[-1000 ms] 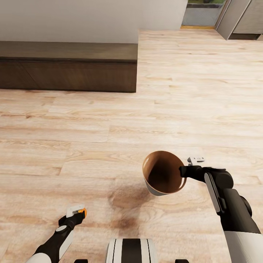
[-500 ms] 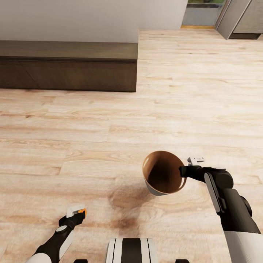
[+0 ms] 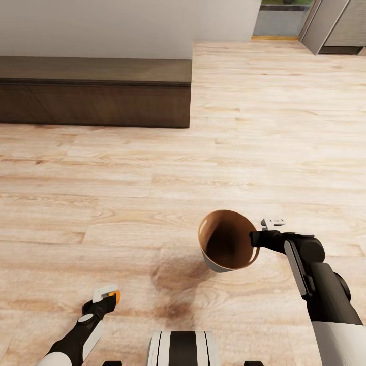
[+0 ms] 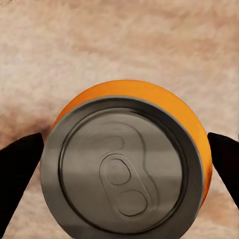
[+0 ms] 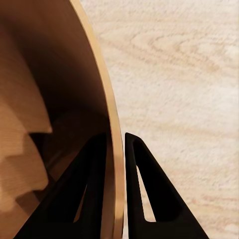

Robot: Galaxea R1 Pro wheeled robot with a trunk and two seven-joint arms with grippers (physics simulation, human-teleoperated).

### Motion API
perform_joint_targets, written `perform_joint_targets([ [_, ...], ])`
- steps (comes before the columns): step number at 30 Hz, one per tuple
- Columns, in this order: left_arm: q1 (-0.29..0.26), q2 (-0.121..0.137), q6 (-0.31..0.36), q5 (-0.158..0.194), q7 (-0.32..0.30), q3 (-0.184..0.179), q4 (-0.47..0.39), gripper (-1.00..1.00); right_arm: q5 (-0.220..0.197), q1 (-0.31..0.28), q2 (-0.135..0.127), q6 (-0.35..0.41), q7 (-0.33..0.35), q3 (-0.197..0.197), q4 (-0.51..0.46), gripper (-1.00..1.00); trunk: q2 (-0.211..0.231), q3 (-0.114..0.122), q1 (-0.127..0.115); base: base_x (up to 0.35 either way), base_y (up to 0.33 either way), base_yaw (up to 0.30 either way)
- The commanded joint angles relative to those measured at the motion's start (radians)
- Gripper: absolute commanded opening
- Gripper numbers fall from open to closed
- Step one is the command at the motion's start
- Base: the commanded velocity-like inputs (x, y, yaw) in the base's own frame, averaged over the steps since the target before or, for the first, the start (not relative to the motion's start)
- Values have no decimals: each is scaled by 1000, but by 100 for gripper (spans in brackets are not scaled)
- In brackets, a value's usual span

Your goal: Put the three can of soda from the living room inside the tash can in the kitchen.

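My right gripper (image 3: 254, 238) is shut on the rim of the tash can (image 3: 226, 247), a pale grey tapered bin with a glossy orange-brown inside, held tilted above the wood floor. In the right wrist view the rim (image 5: 110, 149) runs between the two dark fingers (image 5: 144, 189), one inside the bin and one outside. At the lower left my left gripper (image 3: 108, 297) is shut on an orange can of soda (image 3: 116, 296). Its silvery top with a pull tab (image 4: 122, 172) faces the left wrist camera, a dark fingertip on either side.
A long low dark bench (image 3: 96, 91) stands against the pale wall at the upper left. Wood floor (image 3: 254, 127) stretches ahead toward a glass door (image 3: 282, 20) and grey cabinets (image 3: 338, 25) at the top right. My white base (image 3: 183, 349) shows at the bottom edge.
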Motion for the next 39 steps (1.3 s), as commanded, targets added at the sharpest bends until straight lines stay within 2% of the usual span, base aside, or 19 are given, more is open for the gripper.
perform_joint_targets([
  [1,0,-1,0,0,0,0,-1,-100,-22,0,0,3,6,0,0,-100,0,0,0,0,0,0],
  [21,0,-1,-1,0,0,0,-5,-100,-22,1,0,3,6,0,0,-100,0,0,0,0,0,0],
  [39,0,-2,0,0,0,0,-5,-100,-22,1,1,3,6,0,0,-100,126,56,-69,0,0,0],
])
